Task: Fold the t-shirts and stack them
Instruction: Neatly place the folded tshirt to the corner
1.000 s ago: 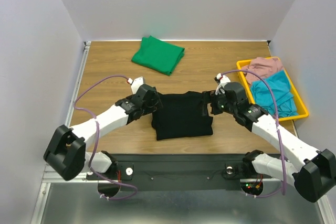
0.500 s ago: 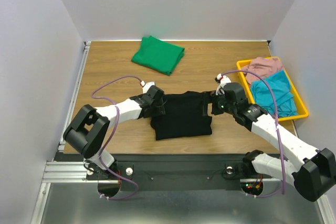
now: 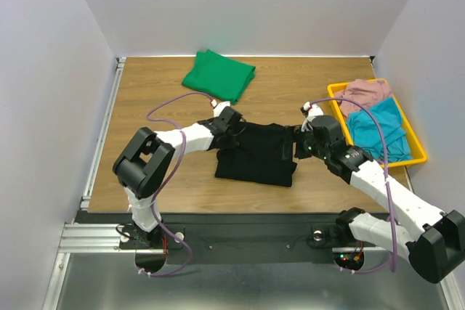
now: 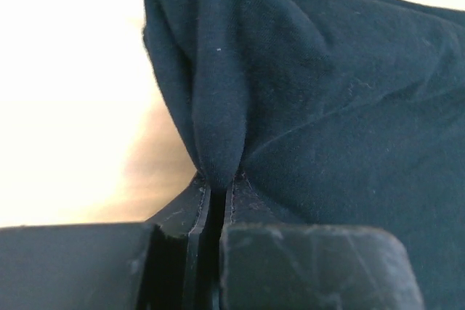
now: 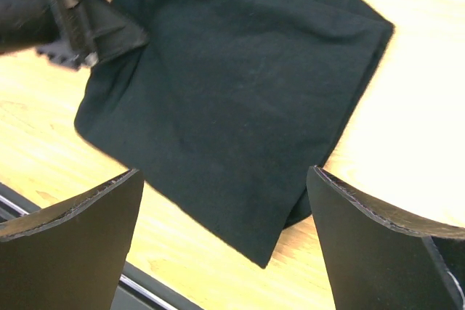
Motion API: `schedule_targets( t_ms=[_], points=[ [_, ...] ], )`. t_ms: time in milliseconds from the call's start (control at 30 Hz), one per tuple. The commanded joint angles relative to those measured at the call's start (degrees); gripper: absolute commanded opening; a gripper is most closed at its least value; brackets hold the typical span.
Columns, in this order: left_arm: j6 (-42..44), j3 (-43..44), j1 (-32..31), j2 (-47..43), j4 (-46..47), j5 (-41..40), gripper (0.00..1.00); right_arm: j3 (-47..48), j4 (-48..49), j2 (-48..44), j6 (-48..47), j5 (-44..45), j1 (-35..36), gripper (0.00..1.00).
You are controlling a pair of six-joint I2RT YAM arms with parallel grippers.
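Black t-shirt (image 3: 256, 157) is laid folded at tabletop (image 3: 145, 107) centre, its 10 o'clock corner pinched by the left tool (image 4: 216, 179), since moved inward; the right tool (image 5: 224, 173) is held spread at 3 o'clock.

Overhead view is evenly lit and sharp, soft shadows only. Both wrist views blow the counter (image 4: 65, 70) out to near-white, and the near fingers (image 5: 65, 245) look dark and blurry.
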Motion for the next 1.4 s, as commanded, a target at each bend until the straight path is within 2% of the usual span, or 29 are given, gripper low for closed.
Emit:
schedule_targets(
  t_ms=[0,233,333,367,567,733,900,1067,1367],
  points=[
    [4.61,8.50,-0.33,4.93,-6.46,-6.19,0.00,-0.94,0.18,-2.19,-0.85,3.42,0.39,1.00],
    [13.14,24.60,-0.77,7.05,-10.42,-19.45,0.00,-1.81,0.18,-6.23,-0.50,10.62,0.48,1.00],
    [20.25,29.18,-0.77,8.10,-7.61,-25.17,0.00,-2.17,0.18,-8.25,-0.67,12.82,0.39,1.00],
    [24.18,30.50,-0.77,8.54,-6.04,-25.53,0.00,-2.25,0.27,-8.69,-0.76,13.17,0.39,1.00],
    [34.41,39.20,0.02,13.28,-0.84,-29.30,0.00,-2.87,0.27,-10.10,-0.41,15.46,0.39,1.00],
    [37.66,49.30,1.51,18.91,-1.19,-30.72,0.00,-3.13,0.27,-9.05,-0.24,16.69,0.39,1.00],
    [46.88,53.88,4.05,21.72,5.13,-29.93,0.00,-3.40,0.18,-8.52,-0.23,18.36,0.48,1.00],
    [51.19,57.14,7.04,23.22,10.92,-27.83,0.00,-3.75,0.27,-8.17,-0.06,18.97,0.48,1.00],
    [54.54,64.17,11.09,26.12,13.05,-24.66,0.00,-3.66,0.27,-5.79,-0.06,19.77,0.39,1.00]
  ],
)
